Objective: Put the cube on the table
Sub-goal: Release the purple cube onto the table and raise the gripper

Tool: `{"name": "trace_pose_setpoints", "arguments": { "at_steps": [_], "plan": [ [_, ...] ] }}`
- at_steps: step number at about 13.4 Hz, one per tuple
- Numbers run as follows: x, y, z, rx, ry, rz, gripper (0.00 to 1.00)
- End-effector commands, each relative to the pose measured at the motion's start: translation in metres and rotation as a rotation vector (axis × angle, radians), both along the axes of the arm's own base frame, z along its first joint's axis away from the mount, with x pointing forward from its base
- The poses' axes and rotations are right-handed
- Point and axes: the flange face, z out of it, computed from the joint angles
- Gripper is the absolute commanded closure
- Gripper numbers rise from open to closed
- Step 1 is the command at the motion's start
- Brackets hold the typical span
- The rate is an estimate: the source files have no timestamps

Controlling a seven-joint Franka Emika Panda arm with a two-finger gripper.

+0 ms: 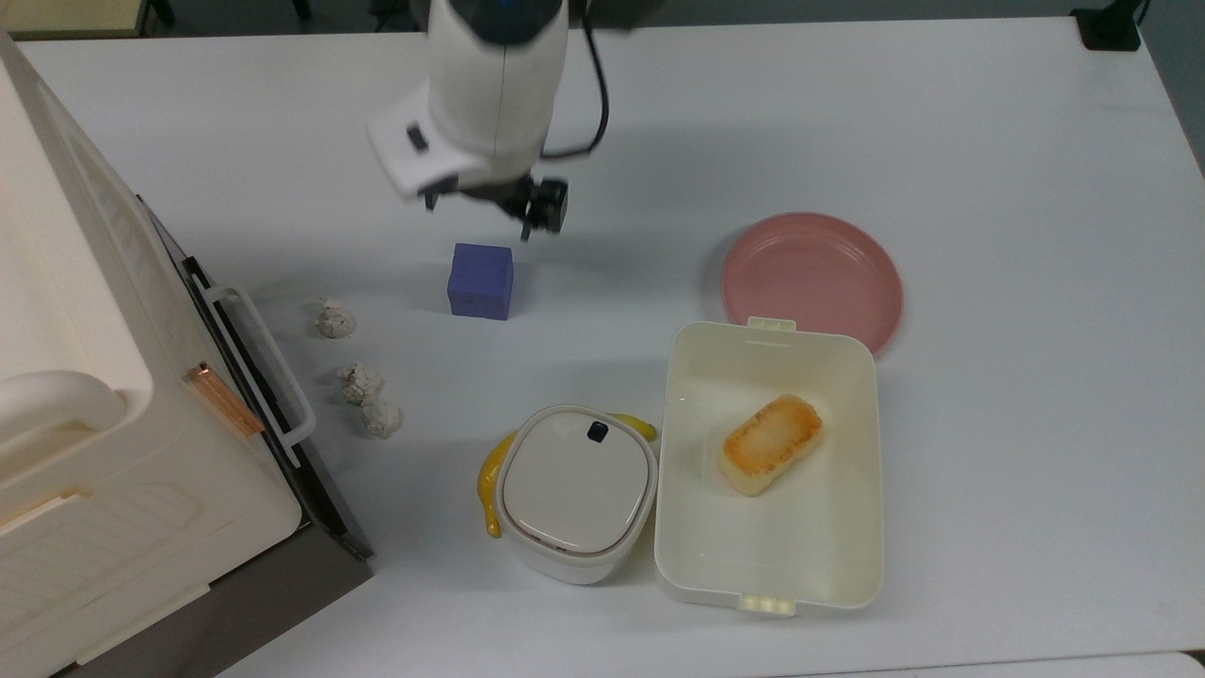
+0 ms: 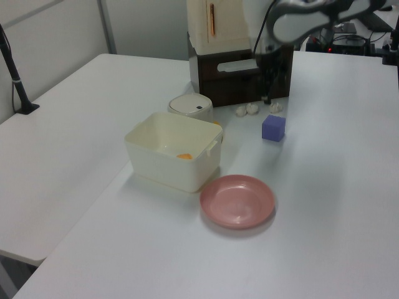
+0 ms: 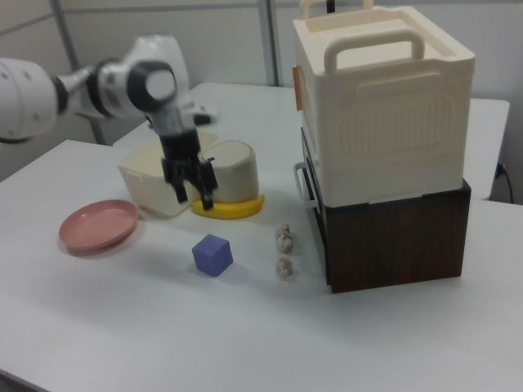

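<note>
The blue-purple cube (image 1: 480, 281) (image 2: 274, 128) (image 3: 212, 255) rests flat on the white table (image 1: 988, 141) (image 2: 336, 187) (image 3: 122, 327), left of the pink plate in the top view. My gripper (image 1: 480, 209) (image 3: 194, 196) (image 2: 269, 93) hangs above the cube and clear of it. It is open, with nothing between its dark fingers (image 3: 181, 191). In the right view it hovers above and a little to the left of the cube.
A pink plate (image 1: 811, 280) lies beside a cream tray (image 1: 678, 527) holding a toasted bread piece (image 1: 770, 443). A white lidded pot (image 1: 576, 490) sits beside something yellow. Three white crumpled lumps (image 1: 360, 381) lie near the cream box (image 3: 380, 106) on its dark brown base.
</note>
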Motion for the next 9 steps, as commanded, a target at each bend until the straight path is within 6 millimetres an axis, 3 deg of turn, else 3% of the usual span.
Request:
{"name": "trace_pose_setpoints", "arguments": {
  "at_steps": [1,5,7,9],
  "plan": [
    [-0.024,0.007,0.05,0.019,-0.05,0.03,0.0],
    [-0.029,-0.01,0.066,0.035,-0.06,0.095,0.0],
    [-0.032,-0.009,0.071,0.062,-0.068,0.089,0.0],
    [-0.033,-0.018,0.068,0.062,-0.063,0.073,0.0]
  ]
}}
